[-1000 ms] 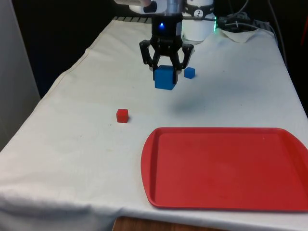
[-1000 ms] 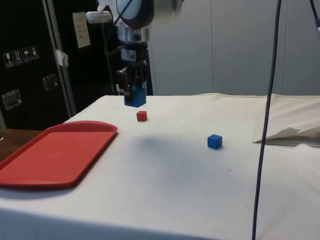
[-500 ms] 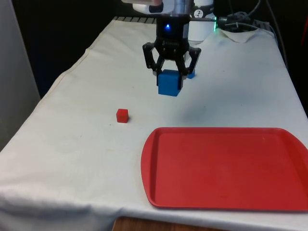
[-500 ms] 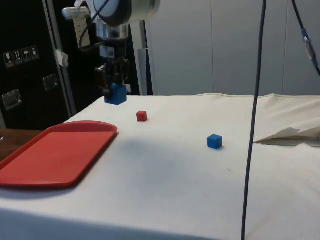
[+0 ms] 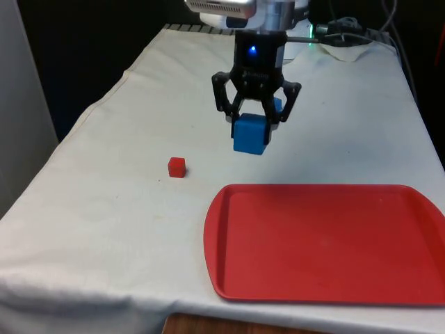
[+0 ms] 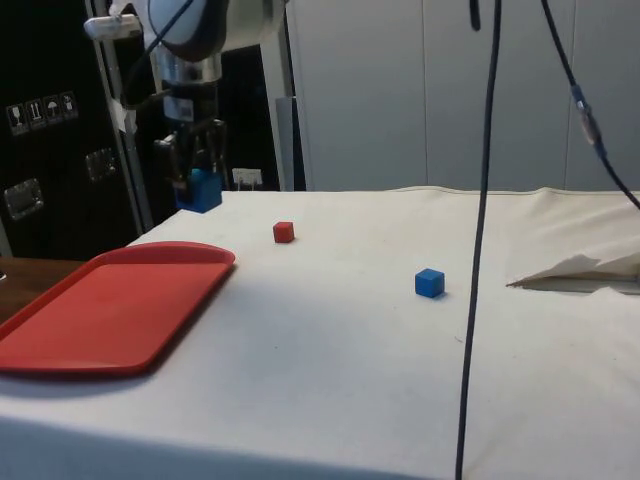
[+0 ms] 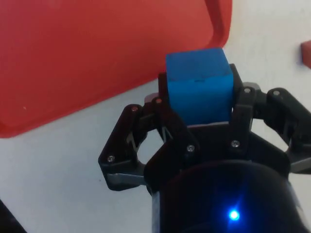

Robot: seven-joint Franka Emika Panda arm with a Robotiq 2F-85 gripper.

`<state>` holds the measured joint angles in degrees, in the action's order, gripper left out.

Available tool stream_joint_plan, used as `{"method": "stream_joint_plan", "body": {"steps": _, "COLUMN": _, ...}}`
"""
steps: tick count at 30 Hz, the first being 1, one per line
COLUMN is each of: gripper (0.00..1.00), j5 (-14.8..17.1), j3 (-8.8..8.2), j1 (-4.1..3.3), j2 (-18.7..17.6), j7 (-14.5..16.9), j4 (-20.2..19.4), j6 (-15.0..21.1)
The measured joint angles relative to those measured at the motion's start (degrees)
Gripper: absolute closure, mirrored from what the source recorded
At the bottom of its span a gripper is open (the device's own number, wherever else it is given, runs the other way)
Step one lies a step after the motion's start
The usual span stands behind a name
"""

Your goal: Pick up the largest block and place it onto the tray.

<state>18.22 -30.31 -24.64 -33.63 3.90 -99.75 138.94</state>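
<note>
End effector [image 5: 254, 118] gripping large blue block [image 5: 250, 133] above cloth [image 5: 125, 209].

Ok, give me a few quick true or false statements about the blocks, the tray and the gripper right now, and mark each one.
1. The gripper holds the big blue block off the cloth. True.
2. The big blue block already lies on the tray. False: it hangs in the gripper, short of the tray's far edge in the front view.
3. The red block sits on the cloth, off the tray. True.
4. The small blue block is stacked on the red block. False: in the side view they lie well apart on the cloth.
5. The tray has a block on it. False: nothing lies on it.
</note>
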Motion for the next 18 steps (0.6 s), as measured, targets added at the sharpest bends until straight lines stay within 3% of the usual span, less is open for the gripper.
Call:
{"method": "stream_joint_plan", "body": {"steps": 7, "gripper": 1.00, "j5": 0.0, "j3": 0.00, "j1": -0.11, "j2": -2.7, "j7": -0.9, "j4": 3.7, "j6": -1.4}}
{"method": "stream_joint_plan", "body": {"steps": 18, "gripper": 1.00, "j5": 0.1, "j3": 1.09, "j1": -0.40, "j2": -10.3, "j7": -3.4, "j4": 10.8, "j6": -2.8}}
